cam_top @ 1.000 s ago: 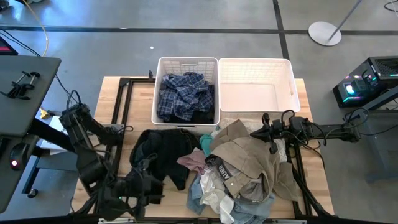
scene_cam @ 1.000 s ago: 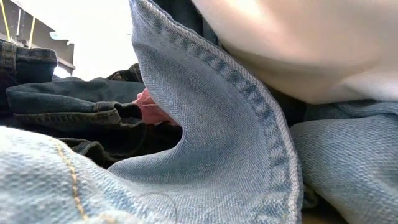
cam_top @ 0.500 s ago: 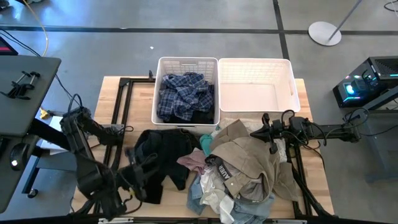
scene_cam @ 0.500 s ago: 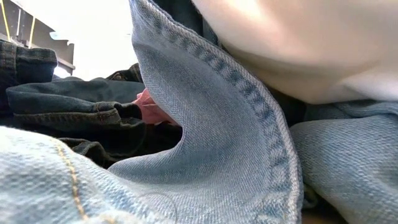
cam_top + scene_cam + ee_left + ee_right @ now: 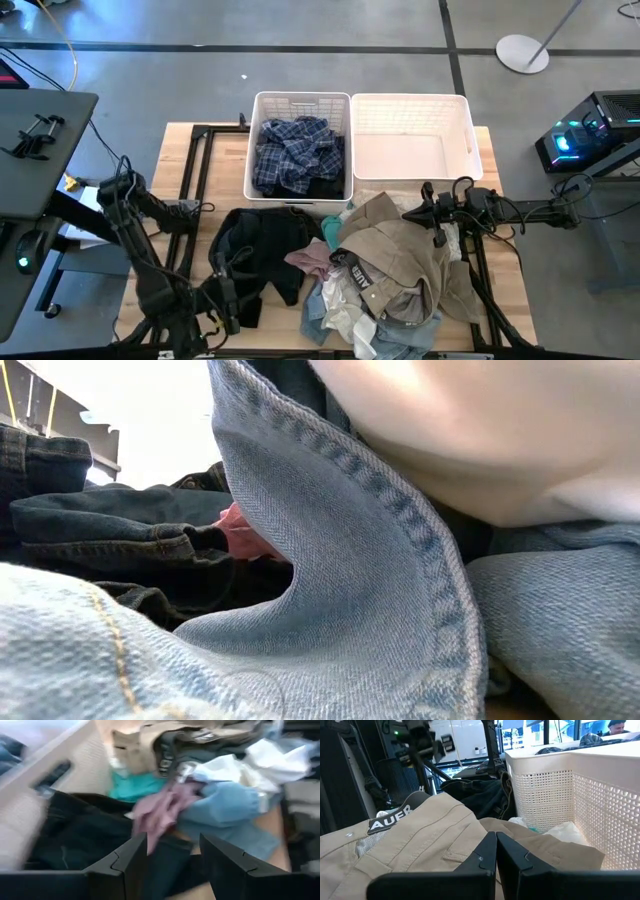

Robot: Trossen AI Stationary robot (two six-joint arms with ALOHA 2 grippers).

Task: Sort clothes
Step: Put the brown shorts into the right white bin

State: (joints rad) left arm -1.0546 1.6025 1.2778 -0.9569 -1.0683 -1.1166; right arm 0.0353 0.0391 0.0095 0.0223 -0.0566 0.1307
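Clothes pile [image 5: 385,275] lying on table [image 5: 180,135] just in front of two white baskets [image 5: 410,150]; navy plaid garment [image 5: 295,155] sitting inside left basket. Left gripper [image 5: 232,290] hovering at black garment [image 5: 262,245], fingers [image 5: 127,865] standing apart, gripping nothing. Right gripper [image 5: 437,222] resting over khaki garment [image 5: 395,245], fingers [image 5: 482,857] pressing together, empty.

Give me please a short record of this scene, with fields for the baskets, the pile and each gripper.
left basket: holds navy plaid garment
right basket: no clothes visible inside
pile: khaki garment on top, black garment at its left side
left gripper: open, at the black garment
right gripper: shut, over the khaki garment
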